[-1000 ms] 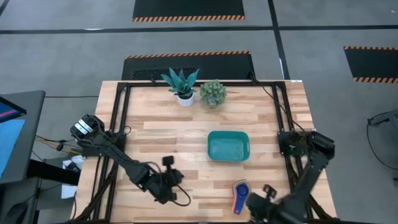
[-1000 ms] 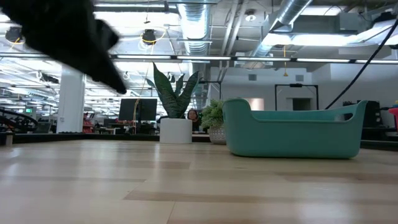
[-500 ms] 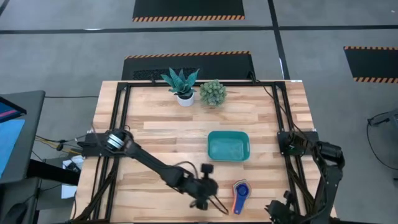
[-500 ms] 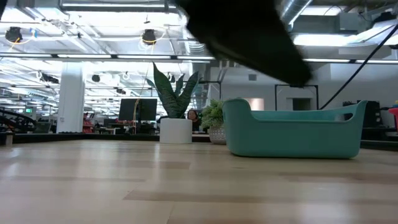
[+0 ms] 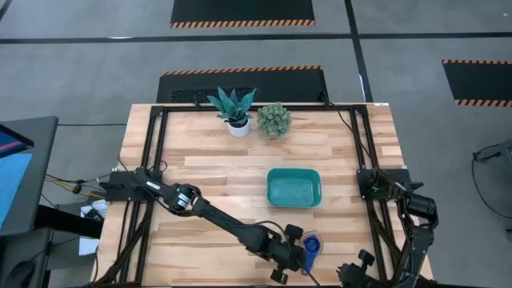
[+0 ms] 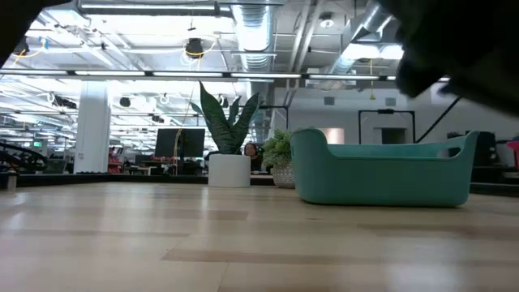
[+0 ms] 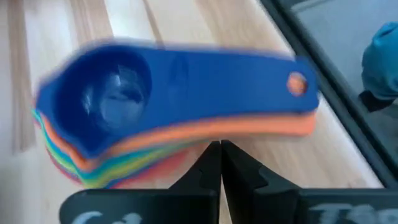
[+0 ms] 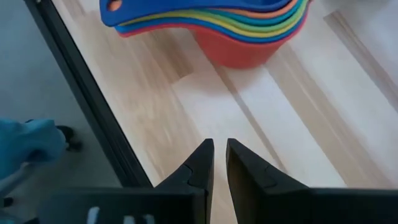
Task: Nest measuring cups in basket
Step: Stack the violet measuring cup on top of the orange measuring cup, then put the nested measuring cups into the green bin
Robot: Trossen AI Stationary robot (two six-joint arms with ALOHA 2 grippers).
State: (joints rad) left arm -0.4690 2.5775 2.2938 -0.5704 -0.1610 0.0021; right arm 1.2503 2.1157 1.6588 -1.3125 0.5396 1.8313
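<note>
Near the front edge of the table (image 5: 208, 172), the measuring cups (image 5: 310, 245) sit nested in one stack, just short of the basket (image 5: 294, 187). Part the fingers first, then close across the stacked handles so all the cups lift together, and set them inside the basket walls. The left gripper (image 5: 292, 258) reaches low from the left with its fingers pressed together, just beside the stack and holding nothing. The right gripper (image 8: 217, 163) waits at the front right corner, fingers nearly touching, also empty.

Beyond my wooden table (image 5: 232, 172), grey floor (image 5: 88, 72) with striped black mats (image 5: 242, 11); bright ceiling lights (image 6: 193, 50), two potted plants (image 6: 227, 138).
</note>
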